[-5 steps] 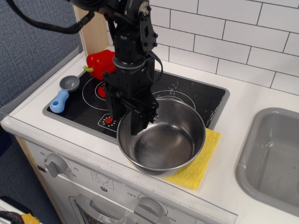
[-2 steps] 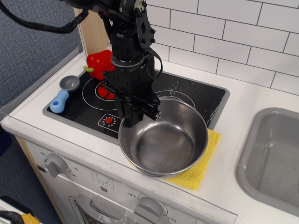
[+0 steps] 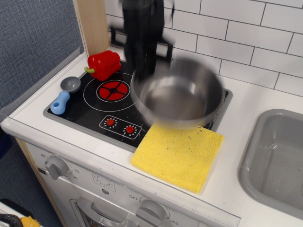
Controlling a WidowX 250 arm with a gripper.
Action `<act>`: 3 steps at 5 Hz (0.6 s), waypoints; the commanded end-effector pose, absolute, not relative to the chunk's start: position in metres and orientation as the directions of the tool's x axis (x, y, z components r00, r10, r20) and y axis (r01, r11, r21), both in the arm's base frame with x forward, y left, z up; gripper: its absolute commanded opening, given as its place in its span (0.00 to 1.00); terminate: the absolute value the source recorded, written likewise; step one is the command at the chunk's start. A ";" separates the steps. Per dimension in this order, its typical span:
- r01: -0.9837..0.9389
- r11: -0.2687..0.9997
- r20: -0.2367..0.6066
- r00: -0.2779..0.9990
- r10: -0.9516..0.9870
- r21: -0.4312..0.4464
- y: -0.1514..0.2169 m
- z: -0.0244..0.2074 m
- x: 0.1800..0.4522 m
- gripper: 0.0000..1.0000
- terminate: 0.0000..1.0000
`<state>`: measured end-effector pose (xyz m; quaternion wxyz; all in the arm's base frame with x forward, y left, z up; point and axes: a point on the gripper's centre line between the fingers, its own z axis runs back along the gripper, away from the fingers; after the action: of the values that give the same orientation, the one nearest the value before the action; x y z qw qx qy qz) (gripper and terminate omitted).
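Observation:
A steel pot (image 3: 179, 97) hangs blurred above the right side of the black stovetop (image 3: 94, 111), lifted off the yellow cloth (image 3: 179, 156). My gripper (image 3: 142, 66) holds it by its left rim, fingers shut on the rim, with the black arm rising out of the top of the frame. The cloth lies flat and bare on the counter in front of the pot.
A red pepper (image 3: 104, 64) sits at the back left of the stove. A blue-handled grey spoon (image 3: 65, 92) lies at the stove's left edge. A grey sink (image 3: 279, 161) is at the right. White tiles form the back wall; oven knobs line the front.
The pot has been lifted off the yellow cloth and carried up and back to the right over the stove. The cloth is now fully uncovered.

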<state>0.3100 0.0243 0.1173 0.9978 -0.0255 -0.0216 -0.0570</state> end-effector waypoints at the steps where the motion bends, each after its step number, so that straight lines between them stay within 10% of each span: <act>1: -0.038 0.999 0.013 0.999 0.038 0.038 0.069 0.103 0.366 0.00 0.00; 3: -0.099 0.991 0.003 0.995 0.099 0.092 0.102 0.093 0.387 0.00 0.00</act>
<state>0.3877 0.0943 0.0721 0.9976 0.0412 0.0299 0.0478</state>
